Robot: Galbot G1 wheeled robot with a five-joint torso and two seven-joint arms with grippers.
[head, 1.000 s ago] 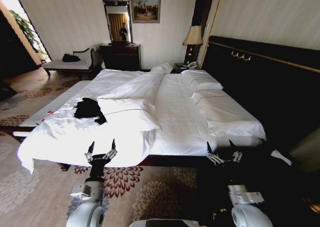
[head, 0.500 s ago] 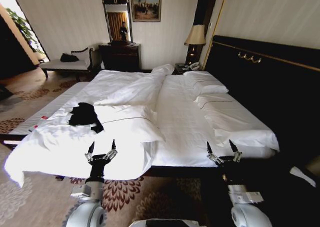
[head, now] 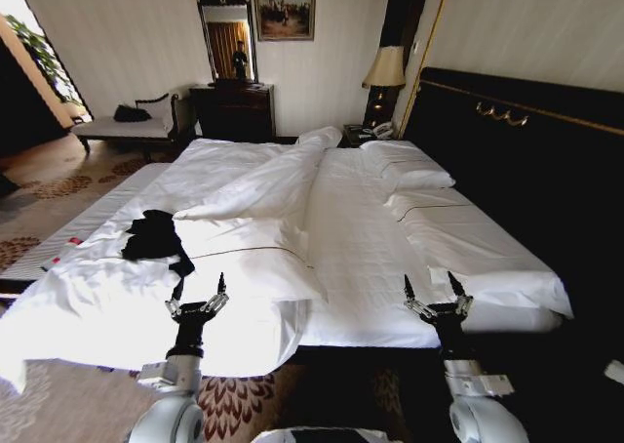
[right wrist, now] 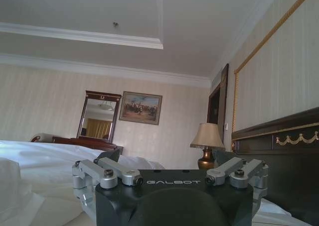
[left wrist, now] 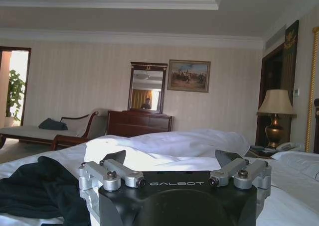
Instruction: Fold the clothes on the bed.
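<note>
The clothes (head: pixel 151 236), a crumpled black T-shirt, lie on the white duvet at the near left part of the bed (head: pixel 356 238). My left gripper (head: pixel 200 287) is held up at the bed's near edge, a little right of and nearer than the shirt, open and empty. My right gripper (head: pixel 430 287) hovers open and empty by the near right part of the mattress, close to the dark headboard (head: pixel 507 170). In the left wrist view the open left gripper (left wrist: pixel 171 162) has the clothes (left wrist: pixel 35 193) low beside it. The right wrist view shows the right gripper (right wrist: pixel 167 160) open, with bedding behind it.
A pale bench (head: pixel 93 214) runs along the bed's left side, with a small red-marked object (head: pixel 73 241) on it. A chaise (head: pixel 136 126), a dark dresser (head: pixel 234 109) with a mirror and a lamp (head: pixel 385 70) stand at the far wall. Patterned carpet (head: pixel 58 404) lies below.
The whole picture has shifted: the camera has come closer to the bed, so the bed and shirt sit lower and larger. Both grippers keep the same open pose.
</note>
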